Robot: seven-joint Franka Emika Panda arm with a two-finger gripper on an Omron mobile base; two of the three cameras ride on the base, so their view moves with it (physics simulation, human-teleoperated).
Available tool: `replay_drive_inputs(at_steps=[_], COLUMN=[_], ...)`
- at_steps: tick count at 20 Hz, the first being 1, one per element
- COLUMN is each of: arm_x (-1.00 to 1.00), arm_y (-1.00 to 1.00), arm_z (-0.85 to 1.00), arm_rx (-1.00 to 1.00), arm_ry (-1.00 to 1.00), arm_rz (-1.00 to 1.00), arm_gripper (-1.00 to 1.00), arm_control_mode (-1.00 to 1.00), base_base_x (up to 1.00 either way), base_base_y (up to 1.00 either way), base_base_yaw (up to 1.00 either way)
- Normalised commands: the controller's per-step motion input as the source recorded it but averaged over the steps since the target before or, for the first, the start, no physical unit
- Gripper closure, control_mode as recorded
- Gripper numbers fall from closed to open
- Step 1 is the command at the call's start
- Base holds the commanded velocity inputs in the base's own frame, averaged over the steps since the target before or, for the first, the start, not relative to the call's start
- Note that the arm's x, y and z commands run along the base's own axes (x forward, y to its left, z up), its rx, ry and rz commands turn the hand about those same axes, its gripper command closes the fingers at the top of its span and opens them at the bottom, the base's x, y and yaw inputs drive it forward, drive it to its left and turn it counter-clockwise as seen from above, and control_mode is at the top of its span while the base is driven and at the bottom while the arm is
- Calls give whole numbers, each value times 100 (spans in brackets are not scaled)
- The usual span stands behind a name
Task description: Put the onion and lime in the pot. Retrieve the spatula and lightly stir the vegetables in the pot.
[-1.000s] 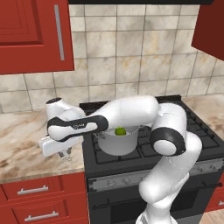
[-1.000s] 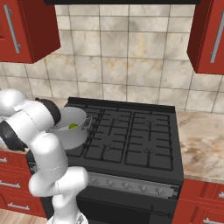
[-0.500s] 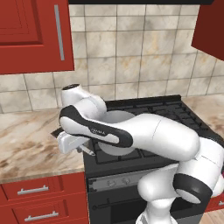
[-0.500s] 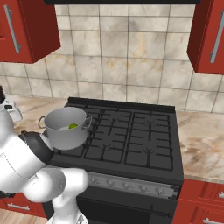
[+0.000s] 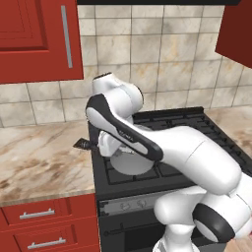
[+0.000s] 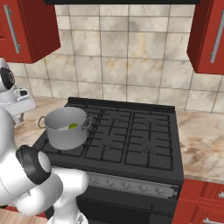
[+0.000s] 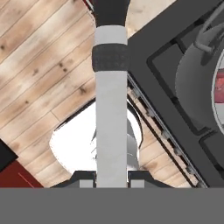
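My gripper is shut on the spatula's thin silver-grey handle, which runs straight up the hand view to the black blade. In the left base view a dark tip of the spatula pokes out left of my arm, over the counter beside the stove. The grey steel pot stands on the stove's front left burner with the green lime inside. The pot's wall lies right of the spatula. The onion shows inside the pot at the right edge of the hand view. My arm covers most of the pot.
The black stove spans the middle, its front edge and knobs running diagonally under the hand. Marble counter lies to the left, red drawers below it and red cabinets above. Wooden floor shows beneath.
My arm has swung and rolled over in front of the pot; the hand has come up from the counter left of the stove with the spatula in it.
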Motion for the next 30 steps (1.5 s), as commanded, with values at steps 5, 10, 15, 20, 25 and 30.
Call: replay_drive_inputs(at_steps=[5, 10, 15, 20, 25, 30], arm_x=[8, 26, 43, 57, 17, 2], arm_y=[-99, -98, -74, -55, -64, -50], arm_z=[11, 11, 56, 0, -9, 1], arm_rx=[-4, 1, 0, -14, -5, 0], arm_ry=[11, 1, 13, 24, 6, 2], arm_rz=[16, 16, 16, 17, 11, 12], arm_gripper=[100, 100, 100, 100, 100, 100], arm_control_mode=[-100, -100, -100, -100, -100, -100], base_base_x=[0, 0, 0, 0, 0, 0], base_base_y=[0, 0, 0, 0, 0, 0], base_base_yaw=[0, 0, 0, 0, 0, 0])
